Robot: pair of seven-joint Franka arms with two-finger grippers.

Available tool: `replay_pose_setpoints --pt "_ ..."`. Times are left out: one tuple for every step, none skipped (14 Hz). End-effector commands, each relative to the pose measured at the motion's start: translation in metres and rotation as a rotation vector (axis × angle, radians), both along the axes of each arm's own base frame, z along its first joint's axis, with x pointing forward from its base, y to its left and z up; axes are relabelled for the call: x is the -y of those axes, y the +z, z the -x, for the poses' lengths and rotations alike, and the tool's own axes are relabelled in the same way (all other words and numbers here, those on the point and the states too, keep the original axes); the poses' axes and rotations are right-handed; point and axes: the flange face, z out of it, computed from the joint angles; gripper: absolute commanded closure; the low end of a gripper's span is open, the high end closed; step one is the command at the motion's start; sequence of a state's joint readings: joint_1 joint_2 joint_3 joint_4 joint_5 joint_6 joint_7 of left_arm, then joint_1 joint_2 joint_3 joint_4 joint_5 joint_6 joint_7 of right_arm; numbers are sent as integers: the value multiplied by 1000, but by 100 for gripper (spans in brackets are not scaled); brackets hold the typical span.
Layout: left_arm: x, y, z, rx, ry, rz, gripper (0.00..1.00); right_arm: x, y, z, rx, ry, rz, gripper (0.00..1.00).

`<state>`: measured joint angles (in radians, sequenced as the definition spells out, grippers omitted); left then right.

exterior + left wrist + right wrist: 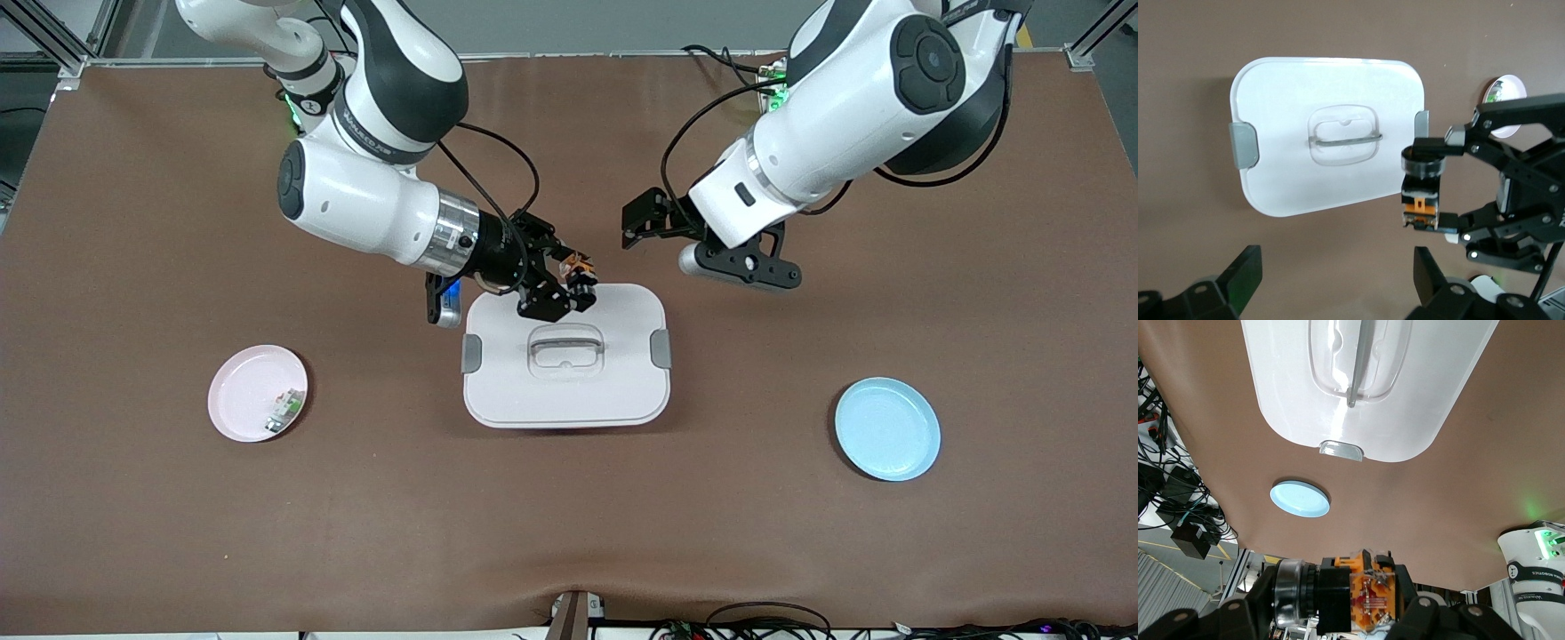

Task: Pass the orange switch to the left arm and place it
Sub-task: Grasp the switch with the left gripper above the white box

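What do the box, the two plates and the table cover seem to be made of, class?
White box: probably plastic, smooth and glossy, since its lid shows reflections; grey latches look matte.
Pink plate and blue plate: likely plastic or melamine, evenly coloured with a soft sheen; ceramic cannot be excluded.
Brown table cover: seemingly a matte mat or cloth, with a wrinkle near its front edge.

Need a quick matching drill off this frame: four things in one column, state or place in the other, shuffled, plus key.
Things:
1. right hand
2. left hand
3. pink plate
4. blue plate

States or places:
A. bare, toward the left arm's end of the table
B. shut on the orange switch, over the edge of the box that lies farther from the front camera
C. carries a small green-and-white component
D. open, nothing in it, above the table beside the box

Pairs: 1-B, 2-D, 3-C, 4-A
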<state>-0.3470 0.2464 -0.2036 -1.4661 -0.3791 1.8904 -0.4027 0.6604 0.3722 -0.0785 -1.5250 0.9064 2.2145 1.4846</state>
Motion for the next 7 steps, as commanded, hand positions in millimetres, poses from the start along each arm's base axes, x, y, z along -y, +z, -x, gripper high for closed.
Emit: replay_pose_setpoints --pt "6 -3 -10 27 1 46 0 -1 11 1 5 -16 3 58" --pt "7 -8 -13 20 -3 55 0 -2 10 1 4 -14 4 58" --pt "10 -15 -15 -12 -3 101 0 -2 11 1 5 -15 2 58" --pt "13 -15 -15 -24 -1 135 0 -2 11 1 7 -17 2 58" --pt "15 -14 -17 -16 9 153 0 -1 10 0 10 -21 2 58" --pt "17 -14 -16 -13 11 158 0 -1 10 -1 10 -23 1 58" --pt "24 -22 -15 -22 1 155 0 0 11 0 12 -23 2 58"
